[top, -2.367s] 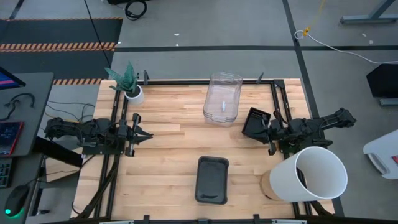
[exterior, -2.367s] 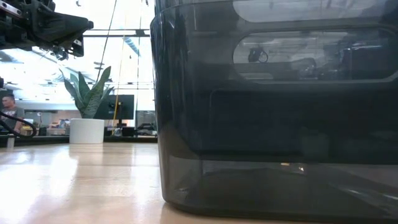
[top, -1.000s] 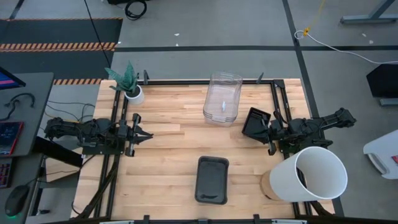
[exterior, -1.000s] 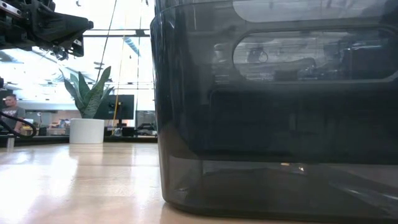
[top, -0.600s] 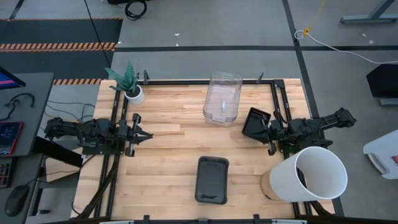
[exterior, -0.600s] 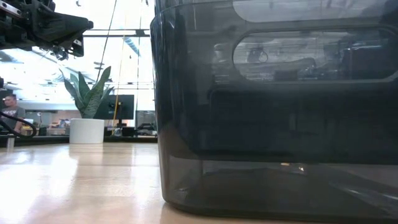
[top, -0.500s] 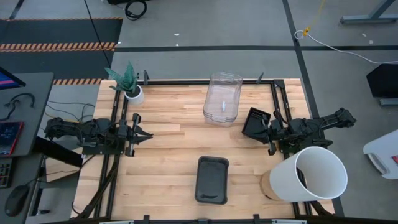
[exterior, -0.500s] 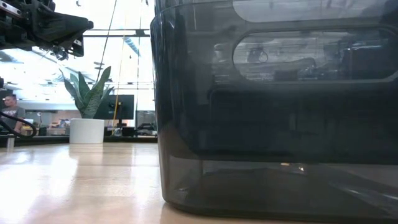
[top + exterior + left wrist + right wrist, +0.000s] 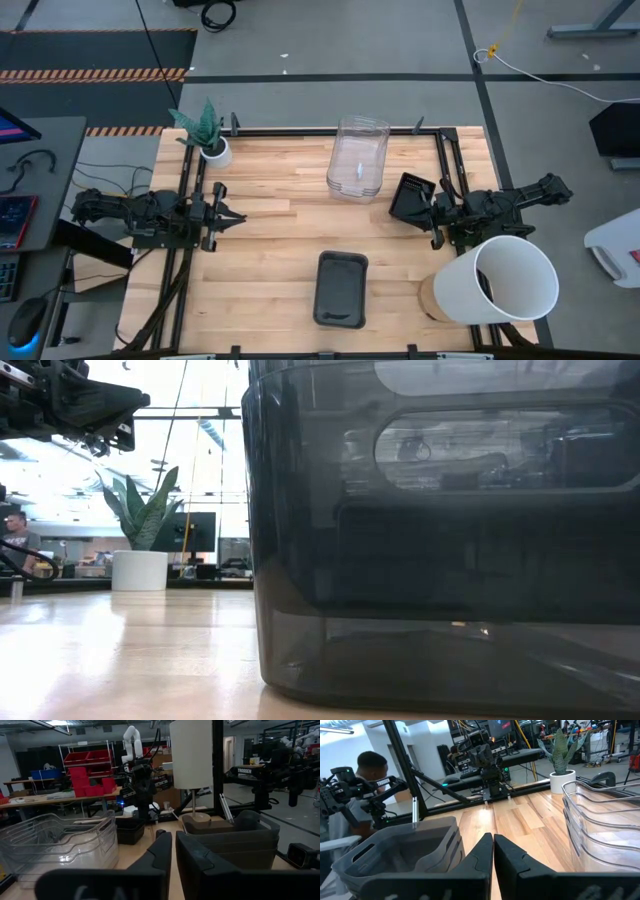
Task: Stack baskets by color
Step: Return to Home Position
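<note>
A nested stack of clear baskets [image 9: 358,158] stands at the table's far middle, also in the left wrist view [image 9: 55,842] and the right wrist view [image 9: 600,825]. The dark grey baskets [image 9: 341,289] rest nested near the front edge and fill the low view [image 9: 440,540]. Black slotted baskets [image 9: 411,196] sit at the right, just beside my right gripper [image 9: 432,214]. That gripper is shut and empty, hovering level [image 9: 493,837]. At the table's left side my left gripper [image 9: 232,216] also hovers shut and empty [image 9: 173,836].
A big white lamp stands upright at the front right corner. A white plant pot [image 9: 212,150] stands at the far left corner. Bare wood lies between the arms. A person [image 9: 365,775] is beyond the table's left side.
</note>
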